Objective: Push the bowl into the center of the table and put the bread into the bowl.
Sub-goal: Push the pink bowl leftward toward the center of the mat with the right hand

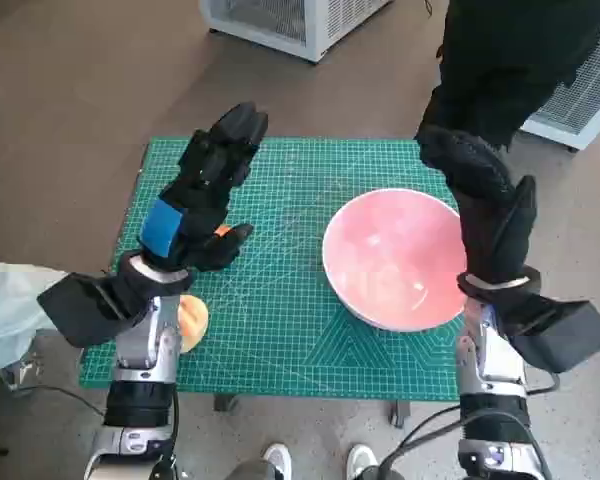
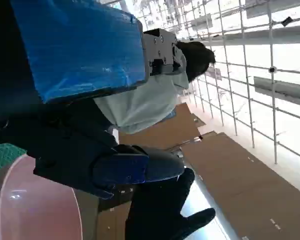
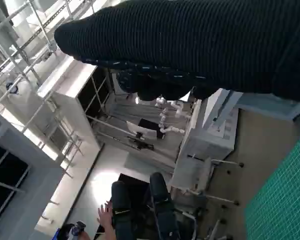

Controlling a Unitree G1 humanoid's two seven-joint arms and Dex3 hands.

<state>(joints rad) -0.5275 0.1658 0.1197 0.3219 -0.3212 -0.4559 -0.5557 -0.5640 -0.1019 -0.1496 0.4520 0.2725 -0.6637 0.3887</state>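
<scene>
The pink bowl (image 1: 395,260) sits on the right half of the green mat (image 1: 280,330); its rim also shows in the left wrist view as the bowl (image 2: 30,210). My right hand (image 1: 480,190) stands upright at the bowl's far right rim, fingers stretched out and holding nothing. My left hand (image 1: 205,190) hovers over the mat's left part with fingers spread and nothing in them. The pale orange bread (image 1: 192,322) lies at the mat's near left edge, partly hidden under my left forearm. A small orange patch (image 1: 222,231) shows by the left thumb; I cannot tell what it is.
A person in dark clothes (image 1: 510,60) stands just beyond the table's far right corner. White metal units (image 1: 290,20) stand on the floor behind. Shoes (image 1: 315,462) show below the table's near edge. A person in a pale shirt (image 2: 140,105) appears in the left wrist view.
</scene>
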